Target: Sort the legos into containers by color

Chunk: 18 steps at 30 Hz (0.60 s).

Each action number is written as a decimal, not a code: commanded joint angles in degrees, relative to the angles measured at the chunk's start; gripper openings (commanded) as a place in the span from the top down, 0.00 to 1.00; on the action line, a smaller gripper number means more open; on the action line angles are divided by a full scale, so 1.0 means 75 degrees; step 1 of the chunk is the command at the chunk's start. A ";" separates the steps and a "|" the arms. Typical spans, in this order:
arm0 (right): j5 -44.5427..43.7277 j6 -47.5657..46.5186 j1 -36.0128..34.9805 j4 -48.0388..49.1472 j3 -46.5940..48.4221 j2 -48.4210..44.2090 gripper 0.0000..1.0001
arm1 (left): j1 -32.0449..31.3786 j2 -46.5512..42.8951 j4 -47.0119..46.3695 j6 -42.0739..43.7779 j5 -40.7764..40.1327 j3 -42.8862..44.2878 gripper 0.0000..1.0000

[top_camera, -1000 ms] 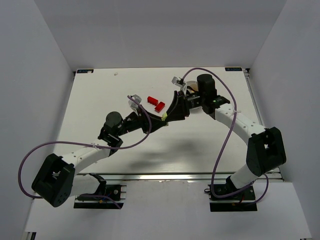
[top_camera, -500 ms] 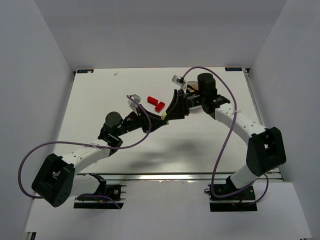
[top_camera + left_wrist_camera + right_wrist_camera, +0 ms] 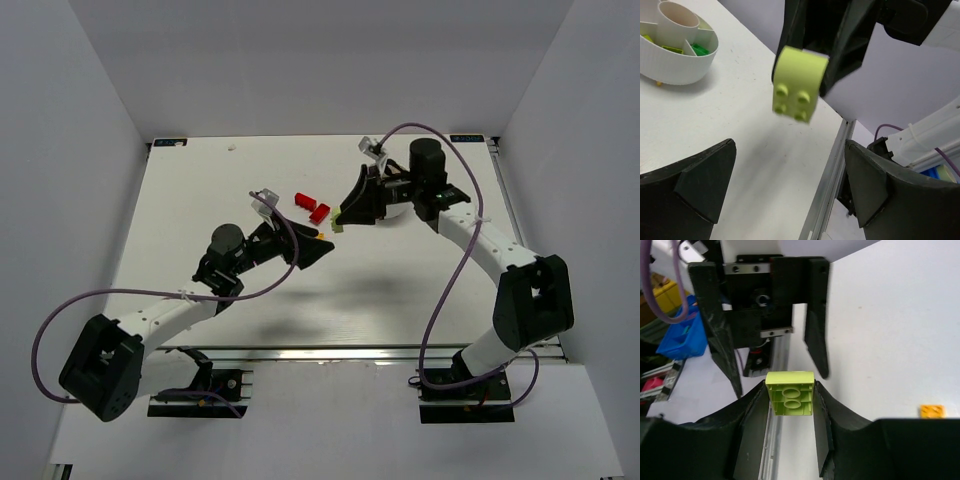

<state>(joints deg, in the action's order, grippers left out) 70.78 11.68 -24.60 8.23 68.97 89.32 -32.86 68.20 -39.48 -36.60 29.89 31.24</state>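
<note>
Top view: the right gripper (image 3: 343, 218) is out over the middle of the table (image 3: 200, 200), closed on a yellow-green brick (image 3: 338, 226). The left gripper (image 3: 318, 248) sits just beside it with its tips pointing at the brick, not touching it. How far its fingers are spread is hard to read from up here. Two red bricks (image 3: 319, 212) lie side by side on the table, just behind both grippers.

Left wrist view: the left gripper's own fingers (image 3: 700, 185) are spread wide at the bottom corners, with nothing between them. The yellow-green brick (image 3: 797, 85) hangs in the air above the gap, studs facing the camera, pinched at its top by the right gripper's black fingers (image 3: 840, 45). A round white dish (image 3: 675, 75) stands on the table at upper left, well apart from the brick. It has a tall centre cup and wedge sections. One wedge holds a green brick (image 3: 700, 49), and the next holds a yellow-green piece (image 3: 671, 48). A tiny orange speck (image 3: 659, 83) lies on the table against the dish's outer wall.

Right wrist view: both right fingers (image 3: 757, 415) press flat on the sides of the yellow-green brick (image 3: 789, 392), a firm grip with the brick at the tips. The left gripper (image 3: 772, 347) faces the camera, its jaws wide apart and empty. An orange brick (image 3: 932, 411) lies alone on the table at the right.
</note>
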 commanded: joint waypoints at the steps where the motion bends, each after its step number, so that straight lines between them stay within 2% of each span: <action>1: -0.0214 -0.0256 0.0478 0.0169 0.0390 -0.0120 1.00 | -0.0048 -0.0387 0.0436 0.0192 -0.0446 -0.0100 0.02; 3: -0.0658 -0.0630 0.0795 -0.0180 0.0448 -0.0155 1.00 | -0.0048 -0.0422 0.0822 0.0181 -0.0668 -0.0042 0.02; 6: -0.2460 -0.1719 0.1217 -0.0988 0.0624 -0.0179 1.00 | -0.0036 -0.0376 0.1711 0.0146 -0.1298 0.0215 0.02; 7: -0.3103 -0.2000 0.1322 -0.1050 0.0636 -0.0190 1.00 | -0.0036 -0.0340 0.1992 0.0146 -0.1534 0.0310 0.02; 8: -0.4386 -0.2397 0.1497 -0.1039 0.0601 -0.0190 1.00 | -0.0036 -0.0305 0.2680 0.0122 -0.1814 0.0415 0.02; 9: -0.4956 -0.2529 0.1580 -0.0946 0.0485 -0.0190 1.00 | -0.0036 -0.0258 0.3104 0.0134 -0.2548 0.0555 0.02; 11: -0.6440 -0.2636 0.1872 -0.0583 0.0425 -0.0109 1.00 | -0.0013 -0.0130 0.4227 0.0064 -0.3267 0.0942 0.02; 13: -0.7661 -0.2566 0.2002 -0.0407 0.0565 0.0137 1.00 | 0.0010 -0.0117 0.4537 0.0075 -0.3867 0.1025 0.02; 16: -0.8439 -0.2414 0.2190 -0.0557 0.1162 0.0699 1.00 | 0.0034 -0.0316 0.4457 -0.0077 -0.4301 0.0839 0.02; 18: -0.8523 -0.2122 0.2342 -0.0710 0.1455 0.1119 1.00 | 0.0046 -0.0480 0.4362 -0.0147 -0.4383 0.0768 0.02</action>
<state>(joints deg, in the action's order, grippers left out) 17.50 -4.89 -8.01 2.92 75.44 94.32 -32.73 67.42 -9.67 -36.84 2.90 36.86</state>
